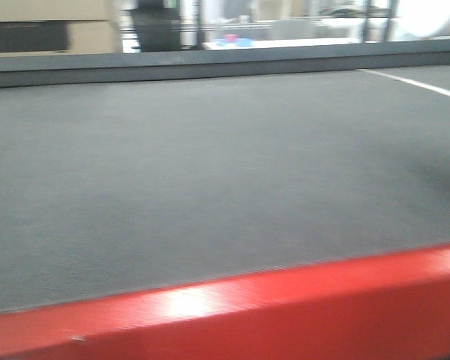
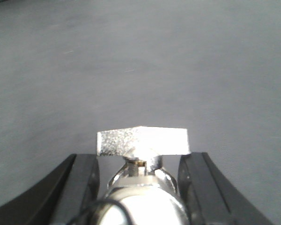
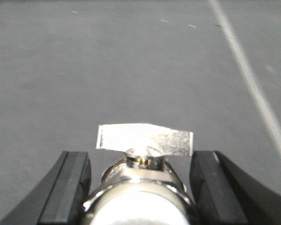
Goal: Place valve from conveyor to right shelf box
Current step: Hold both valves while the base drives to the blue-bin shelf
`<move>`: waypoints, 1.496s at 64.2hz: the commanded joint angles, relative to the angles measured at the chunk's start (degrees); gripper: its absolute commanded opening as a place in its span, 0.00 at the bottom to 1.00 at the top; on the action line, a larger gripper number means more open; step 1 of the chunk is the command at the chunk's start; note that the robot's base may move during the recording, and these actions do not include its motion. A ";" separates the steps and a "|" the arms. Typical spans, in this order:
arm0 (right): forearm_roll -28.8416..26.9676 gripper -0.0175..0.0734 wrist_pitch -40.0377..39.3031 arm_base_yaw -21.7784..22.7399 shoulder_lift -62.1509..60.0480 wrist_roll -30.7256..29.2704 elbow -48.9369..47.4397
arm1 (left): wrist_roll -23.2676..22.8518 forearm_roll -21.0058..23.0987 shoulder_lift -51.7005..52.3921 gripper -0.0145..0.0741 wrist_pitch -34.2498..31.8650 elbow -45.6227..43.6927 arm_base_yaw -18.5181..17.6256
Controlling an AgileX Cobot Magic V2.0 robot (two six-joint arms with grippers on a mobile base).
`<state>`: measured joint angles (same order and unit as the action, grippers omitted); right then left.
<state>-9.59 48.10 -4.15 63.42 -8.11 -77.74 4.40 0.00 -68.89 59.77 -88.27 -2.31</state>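
Ana: What is the biggest thing?
Ben: The grey conveyor belt (image 1: pixel 210 172). It fills most of the front view, wide and flat. In both wrist views its grey cloth stretches far out ahead of the grippers.
Ana: Where does it end?
Ben: On the near side runs a shiny red edge (image 1: pixel 285 300). On the far side runs a dark rail (image 1: pixel 172 66). A thin white line (image 1: pixel 420 84) crosses the belt on the right. In the right wrist view it runs off to the right of the gripper.
Ana: What is behind the rail?
Ben: Blurry shapes. I cannot tell what they are. The whole front view is smeared.
Ana: And the grippers?
Ben: The left gripper (image 2: pixel 140 158) is above the belt. Its black fingers (image 2: pixel 86 176) sit tight on both sides of a silvery valve (image 2: pixel 140 140). The right gripper (image 3: pixel 140 155) hugs the other valve (image 3: pixel 145 139) the same way.
Ana: Can you see the whole valves?
Ben: No. The bottom of each picture cuts off the round body. Only the flat wing handle and short neck show well. I cannot tell whether either valve touches the belt.
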 commanded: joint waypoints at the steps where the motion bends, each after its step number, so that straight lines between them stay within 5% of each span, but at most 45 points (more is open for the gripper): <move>1: 0.19 0.03 -4.05 0.16 -0.71 -0.29 -1.01 | -0.30 1.01 0.66 0.04 -2.70 -0.61 -0.26; 96: 0.19 0.03 -4.05 0.16 -0.71 -0.29 -1.01 | -0.30 1.01 0.66 0.04 -2.70 -0.61 -0.26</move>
<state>-9.59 48.10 -4.15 63.42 -8.11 -77.74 4.40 0.55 -68.89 59.65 -88.27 -2.31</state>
